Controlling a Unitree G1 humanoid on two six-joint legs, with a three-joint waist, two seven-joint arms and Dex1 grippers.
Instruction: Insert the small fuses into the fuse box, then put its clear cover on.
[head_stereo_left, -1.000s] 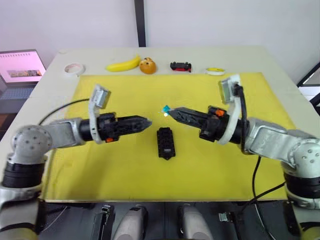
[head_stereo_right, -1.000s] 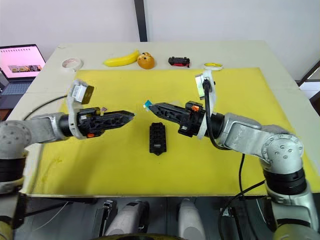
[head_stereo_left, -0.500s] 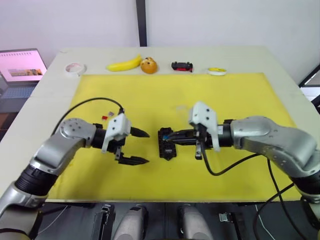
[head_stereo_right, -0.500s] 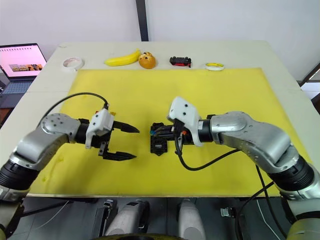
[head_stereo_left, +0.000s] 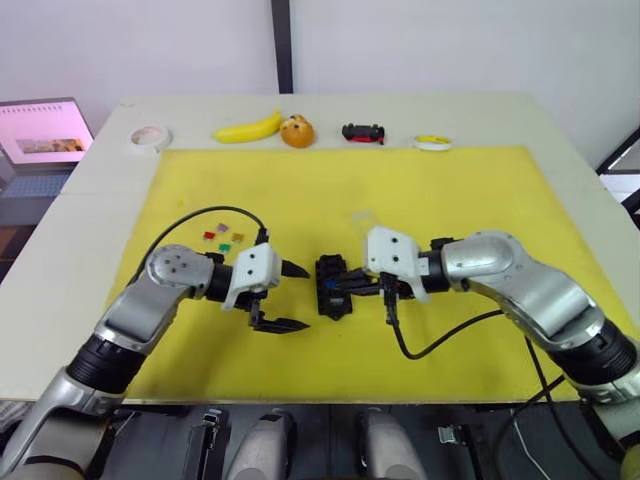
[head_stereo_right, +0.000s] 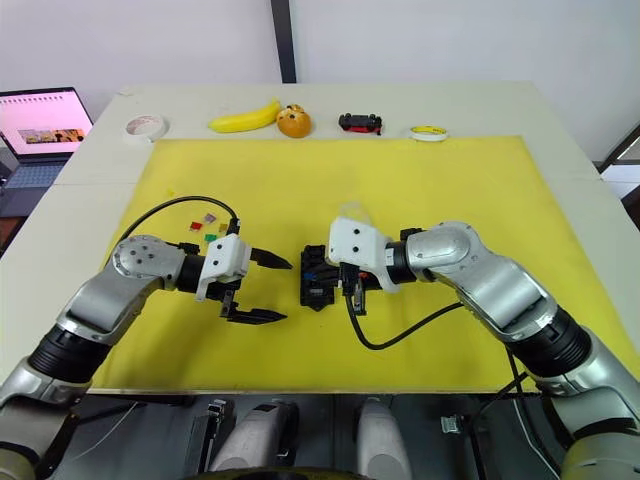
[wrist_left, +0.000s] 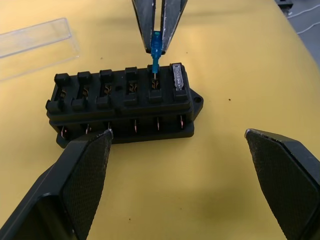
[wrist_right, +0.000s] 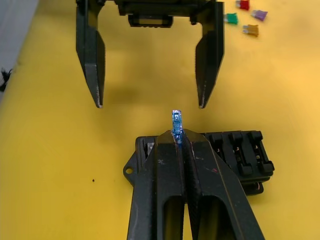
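Note:
The black fuse box (wrist_left: 122, 107) lies mid-mat. My right gripper (wrist_left: 159, 46) is shut on a blue fuse (wrist_right: 176, 121), held upright with its prongs at the mouth of the second slot from one end. A pale fuse (wrist_left: 177, 80) sits in the end slot beside it. My left gripper (head_stereo_left: 300, 297) stands open just left of the box, holding nothing. Red (head_stereo_left: 209, 236), green (head_stereo_left: 225, 246), orange (head_stereo_left: 238, 237) and purple (head_stereo_left: 222, 228) fuses lie loose behind my left arm. The clear cover (head_stereo_left: 362, 217) rests flat on the mat behind the box.
The yellow mat (head_stereo_left: 450, 190) covers most of the table. Along the far edge stand a tape roll (head_stereo_left: 148, 137), a banana (head_stereo_left: 247, 128), an orange round thing (head_stereo_left: 295, 131), a black-and-red toy car (head_stereo_left: 362, 132) and a yellow roll (head_stereo_left: 432, 142). A laptop (head_stereo_left: 40, 130) sits far left.
Both grippers have come down from above the mat to the box. The left one is still open beside it. The right one has carried the blue fuse onto a slot.

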